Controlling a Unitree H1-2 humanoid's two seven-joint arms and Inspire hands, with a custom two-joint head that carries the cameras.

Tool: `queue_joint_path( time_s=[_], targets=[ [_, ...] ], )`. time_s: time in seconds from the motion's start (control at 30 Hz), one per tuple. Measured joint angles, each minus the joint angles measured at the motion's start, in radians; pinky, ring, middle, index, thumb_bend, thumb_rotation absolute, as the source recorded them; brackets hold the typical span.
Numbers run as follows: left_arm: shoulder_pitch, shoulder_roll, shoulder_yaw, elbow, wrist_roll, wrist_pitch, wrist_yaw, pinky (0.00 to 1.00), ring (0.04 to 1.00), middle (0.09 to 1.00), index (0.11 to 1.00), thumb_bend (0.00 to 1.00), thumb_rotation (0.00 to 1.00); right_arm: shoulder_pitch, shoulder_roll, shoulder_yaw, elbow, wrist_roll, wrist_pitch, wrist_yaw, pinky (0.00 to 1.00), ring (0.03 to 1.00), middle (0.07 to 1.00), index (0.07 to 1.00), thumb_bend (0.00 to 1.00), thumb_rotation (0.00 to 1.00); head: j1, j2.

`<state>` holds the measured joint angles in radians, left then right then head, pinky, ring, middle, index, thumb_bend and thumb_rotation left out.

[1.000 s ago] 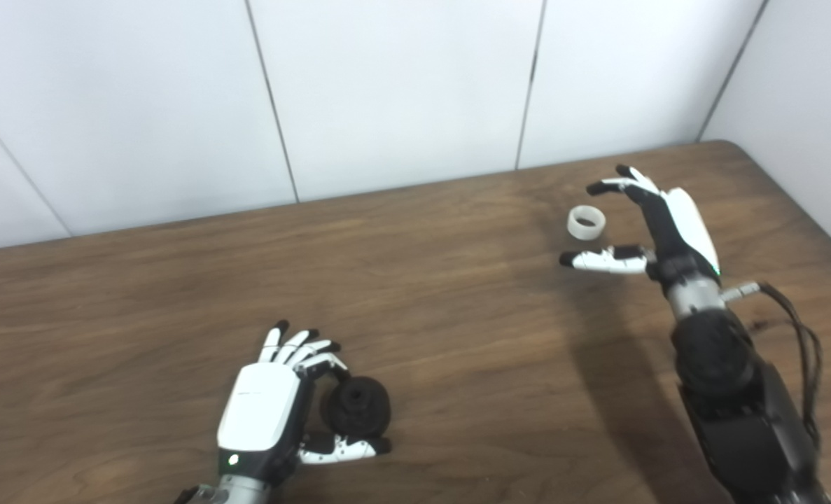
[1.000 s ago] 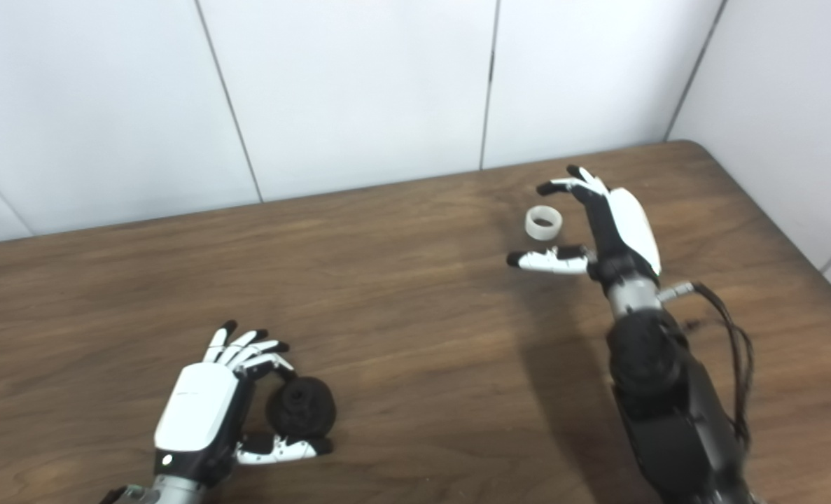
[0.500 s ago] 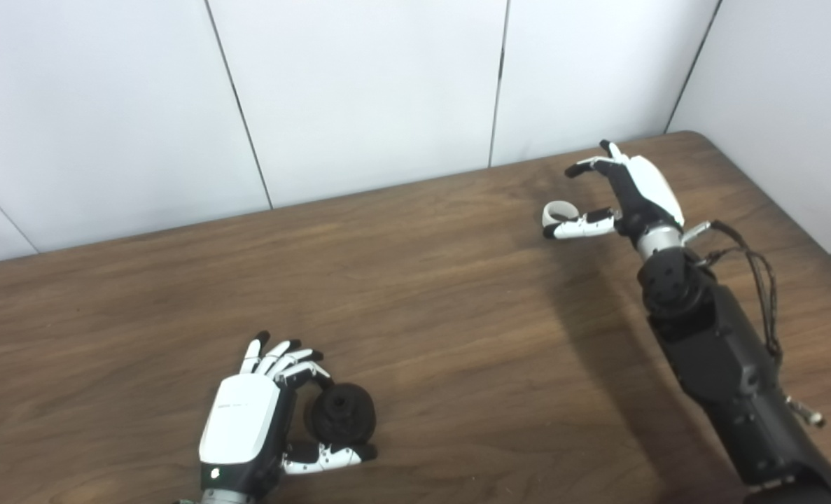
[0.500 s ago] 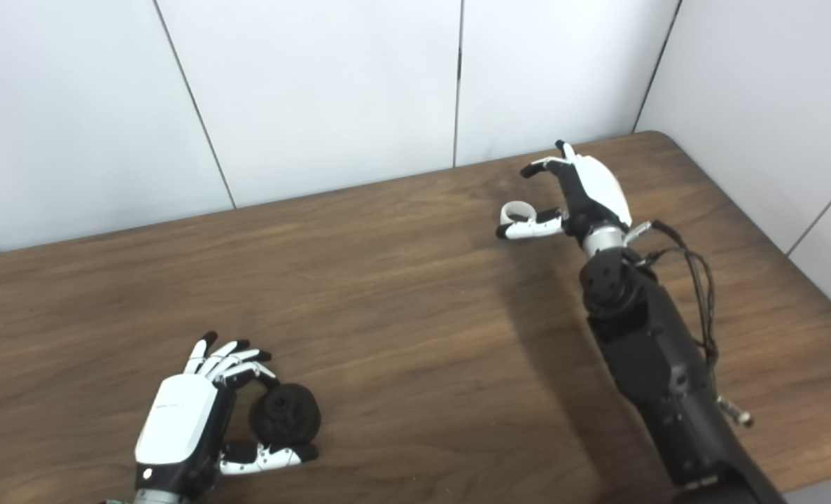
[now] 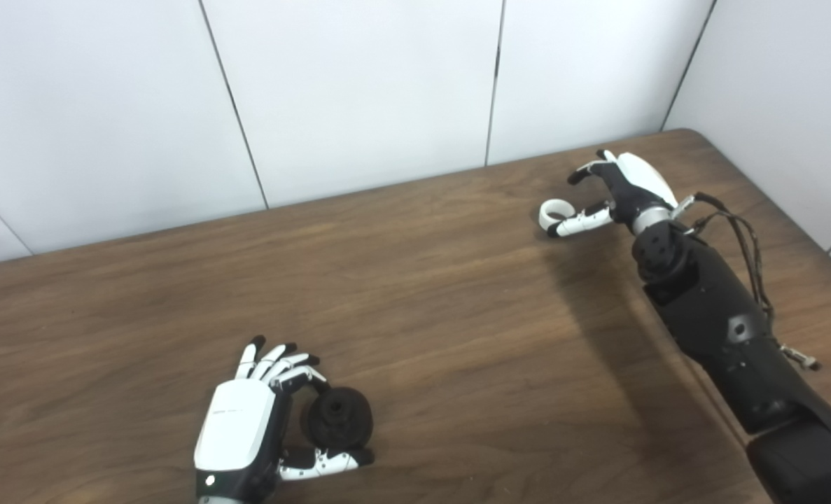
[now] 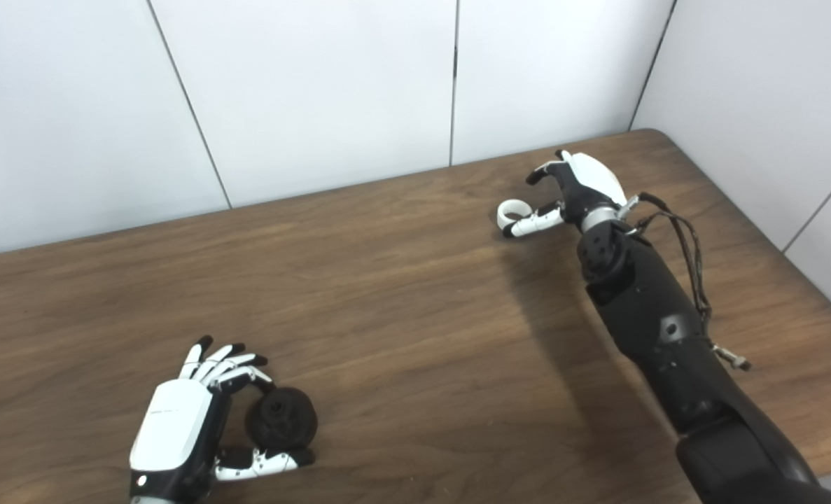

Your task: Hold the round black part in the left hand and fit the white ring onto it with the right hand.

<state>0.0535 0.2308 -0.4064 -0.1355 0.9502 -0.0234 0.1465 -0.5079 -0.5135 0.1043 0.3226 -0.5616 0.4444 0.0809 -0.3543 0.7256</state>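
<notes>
- Your left hand [image 5: 243,434]: fingers [image 5: 275,360] curled over the top of the round black part [image 5: 339,418], thumb under it. Looks like a loose cradle; can't tell if it's a firm grip or if the part rests on the table [image 5: 415,294].
- Your right hand [image 5: 615,189]: fingers spread, nothing held. Thumb lies just beside the white ring [image 5: 554,209], on its near side, maybe touching; the other fingers arch above and beyond the ring, clear of it.
- Table: brown wood, everything sits on it.
- Black part: near the table's front edge, left side, just right of your left palm, hub hole showing.
- White ring: flat on the table, far right, near the back edge, well apart from the black part.
</notes>
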Motion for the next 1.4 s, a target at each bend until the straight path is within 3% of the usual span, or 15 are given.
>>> queue_joint_path(
  time_s=[0.4,0.57,1.27,1.3,1.33,1.4],
  targets=[
    [0.001,0.000,-0.001,-0.002,0.003,0.003,0.000,1.00,0.884,0.771,0.484,0.52,0.05,-0.007,0.004,0.014,0.031,0.002,0.001,-0.001,1.00,0.985,0.926,0.715,0.88,0.23,0.003,-0.002],
    [0.001,-0.001,-0.002,-0.002,0.004,0.004,0.001,1.00,0.884,0.772,0.484,0.52,0.05,-0.014,0.007,0.021,0.043,0.005,0.002,0.000,1.00,0.985,0.949,0.724,0.88,0.27,0.008,0.000],
    [0.001,-0.004,-0.003,-0.002,0.027,0.007,0.005,1.00,0.880,0.771,0.484,0.52,0.05,-0.035,0.007,0.035,0.069,0.007,-0.002,-0.002,1.00,0.979,0.904,0.625,0.85,0.23,0.012,0.002],
    [0.001,-0.004,-0.003,-0.002,0.027,0.008,0.005,1.00,0.882,0.772,0.484,0.52,0.05,-0.035,0.007,0.035,0.069,0.007,-0.002,-0.003,1.00,0.981,0.890,0.558,0.69,0.19,0.012,0.002],
    [0.001,-0.005,-0.003,-0.002,0.028,0.009,0.004,1.00,0.884,0.774,0.484,0.52,0.05,-0.035,0.007,0.035,0.069,0.008,-0.004,-0.004,1.00,0.972,0.866,0.515,0.59,0.16,0.014,0.002],
    [0.001,-0.006,-0.003,-0.002,0.029,0.010,0.003,1.00,0.884,0.773,0.484,0.52,0.06,-0.035,0.007,0.034,0.068,0.013,-0.013,-0.010,1.00,0.969,0.852,0.493,0.54,0.14,0.014,0.002]
  ],
)
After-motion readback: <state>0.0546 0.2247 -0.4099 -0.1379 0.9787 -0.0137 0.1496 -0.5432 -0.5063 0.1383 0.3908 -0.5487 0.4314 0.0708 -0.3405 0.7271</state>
